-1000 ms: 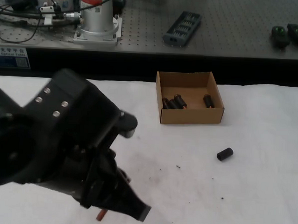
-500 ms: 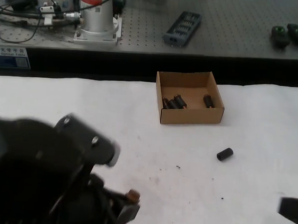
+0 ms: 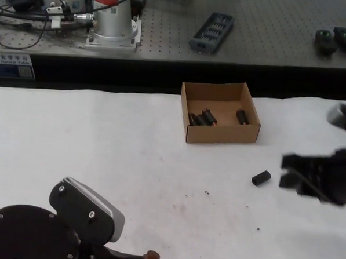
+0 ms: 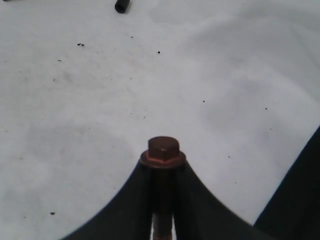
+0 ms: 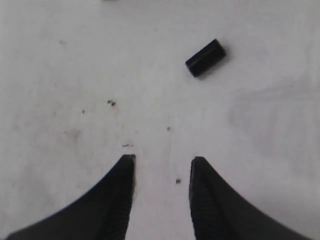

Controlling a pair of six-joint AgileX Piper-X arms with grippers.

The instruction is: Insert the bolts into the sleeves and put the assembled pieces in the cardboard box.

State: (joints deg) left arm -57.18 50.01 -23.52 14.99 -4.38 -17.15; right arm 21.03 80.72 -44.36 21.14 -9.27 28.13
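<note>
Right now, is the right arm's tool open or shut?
Open: on the right tool the two black fingers stand apart, bare white cloth showing between them, nothing gripped.

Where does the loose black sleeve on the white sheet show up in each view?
High view: sleeve on the sheet, in front of the cardboard box.
Left wrist view: sleeve well beyond the held bolt.
Right wrist view: sleeve beyond the open right claw.
Shared landmark: dark specks.
</note>
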